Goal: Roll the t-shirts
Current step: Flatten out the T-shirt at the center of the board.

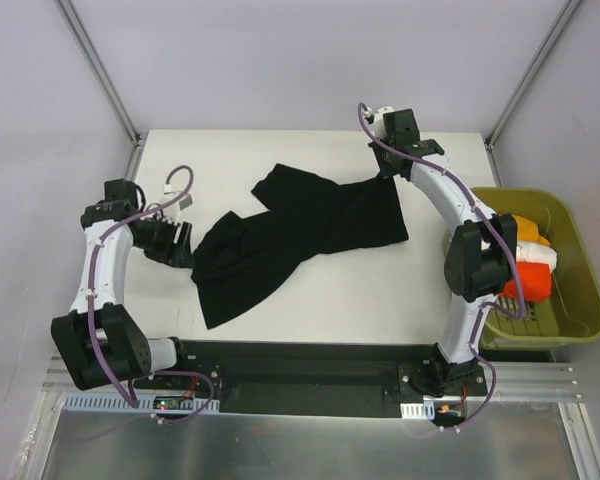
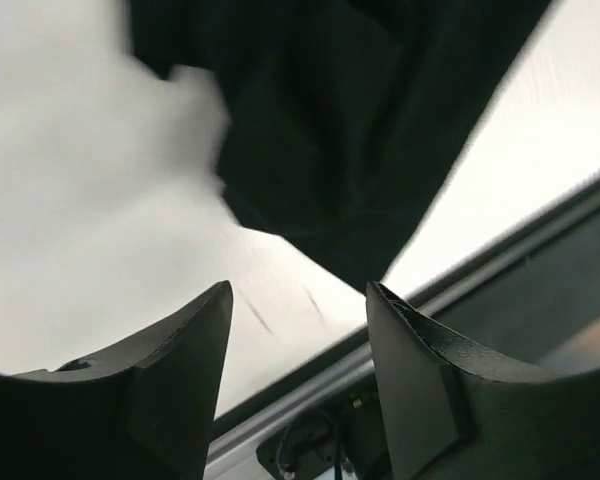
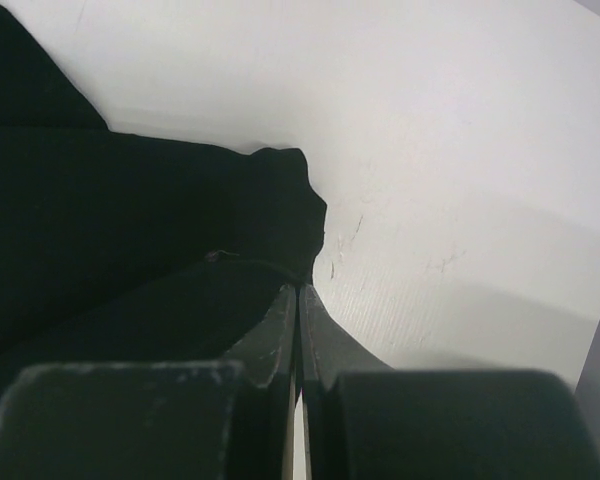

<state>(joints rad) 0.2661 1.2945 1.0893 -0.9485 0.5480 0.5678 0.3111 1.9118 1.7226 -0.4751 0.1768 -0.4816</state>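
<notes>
A large black t-shirt (image 1: pixel 300 235) lies spread and rumpled across the white table (image 1: pixel 230 150). My right gripper (image 1: pixel 383 172) is at the shirt's far right corner. In the right wrist view its jaws (image 3: pixel 298 288) are shut on a thin edge of the black t-shirt (image 3: pixel 110 220). My left gripper (image 1: pixel 176 245) hovers just left of the shirt's left end. In the left wrist view it (image 2: pixel 298 296) stands open with nothing between the fingers, and the black t-shirt (image 2: pixel 360 130) lies beyond them. Orange (image 1: pixel 525 228), white (image 1: pixel 536 258) and red-orange (image 1: pixel 528 286) bundles lie in the bin.
An olive-yellow plastic bin (image 1: pixel 583 262) stands off the table's right edge, beside the right arm. Metal frame posts rise at the back corners. A dark rail (image 1: pixel 300 365) runs along the near edge between the arm bases.
</notes>
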